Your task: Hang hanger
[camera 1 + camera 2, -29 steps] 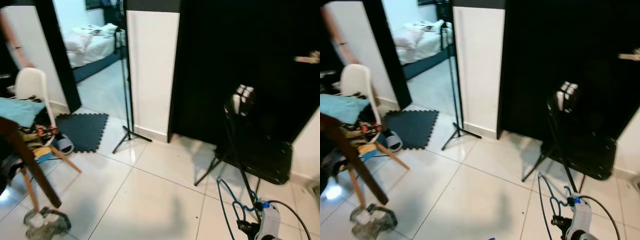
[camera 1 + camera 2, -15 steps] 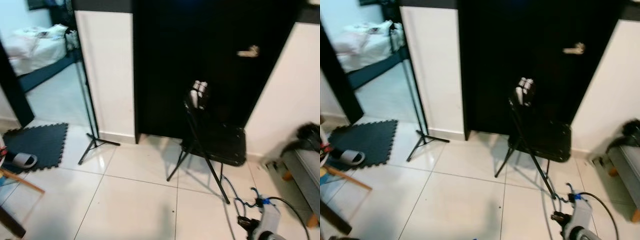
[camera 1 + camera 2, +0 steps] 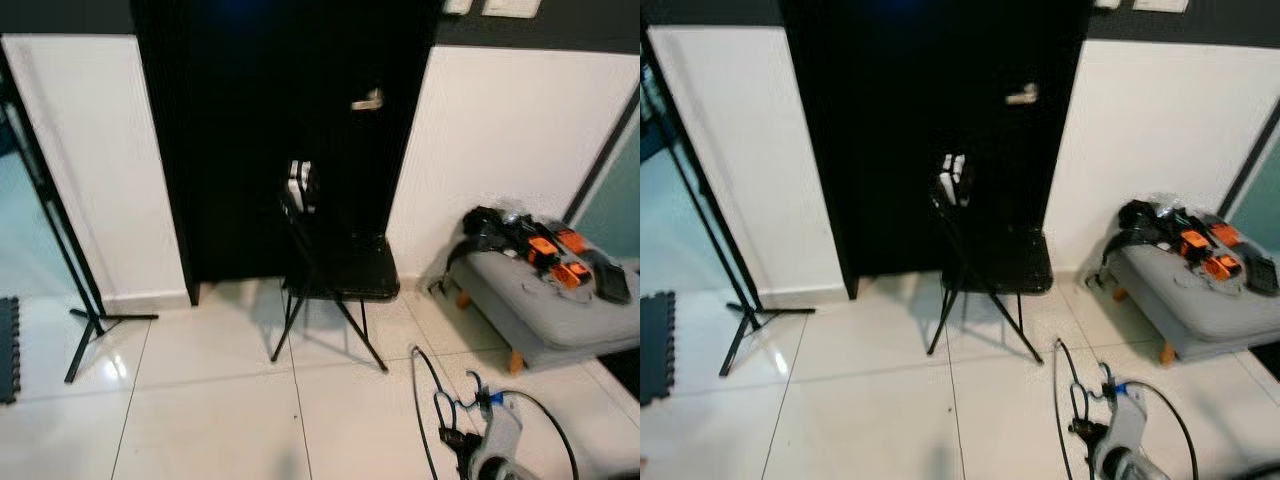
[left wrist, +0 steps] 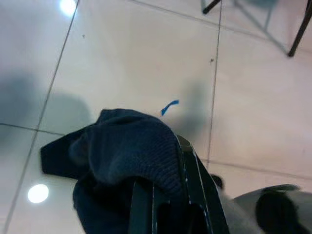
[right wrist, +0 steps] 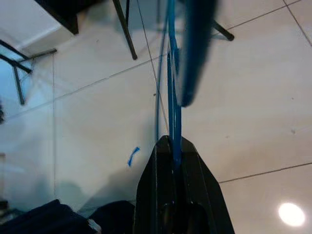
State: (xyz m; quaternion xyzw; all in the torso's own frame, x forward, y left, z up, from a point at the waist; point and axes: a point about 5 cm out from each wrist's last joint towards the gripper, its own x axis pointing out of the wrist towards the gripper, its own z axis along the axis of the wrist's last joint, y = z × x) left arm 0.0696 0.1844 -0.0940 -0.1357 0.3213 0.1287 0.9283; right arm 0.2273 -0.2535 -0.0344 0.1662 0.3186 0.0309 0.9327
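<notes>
A blue wire hanger (image 5: 174, 73) hangs low over the white floor tiles, and my right gripper (image 5: 171, 146) is shut on its thin wire. In the left eye view the hanger (image 3: 441, 399) loops up in front of my silver right wrist (image 3: 497, 440) at the bottom right. In the left wrist view a dark blue knitted garment (image 4: 126, 156) is draped over my left gripper (image 4: 168, 195), which is shut on it. The same garment (image 5: 44, 217) also hangs below in the right wrist view.
A black folding chair (image 3: 340, 270) stands before a black door (image 3: 260, 130) with a silver handle (image 3: 367, 101). A black tripod stand (image 3: 75, 310) is at the left. A grey bench (image 3: 545, 320) with black and orange gear is at the right. A blue tape scrap (image 4: 169, 107) lies on the floor.
The camera has swung to the right: the bedroom doorway, wooden chair and floor mat slid off to the left, and the grey bench came in. The hanger stays in my right gripper.
</notes>
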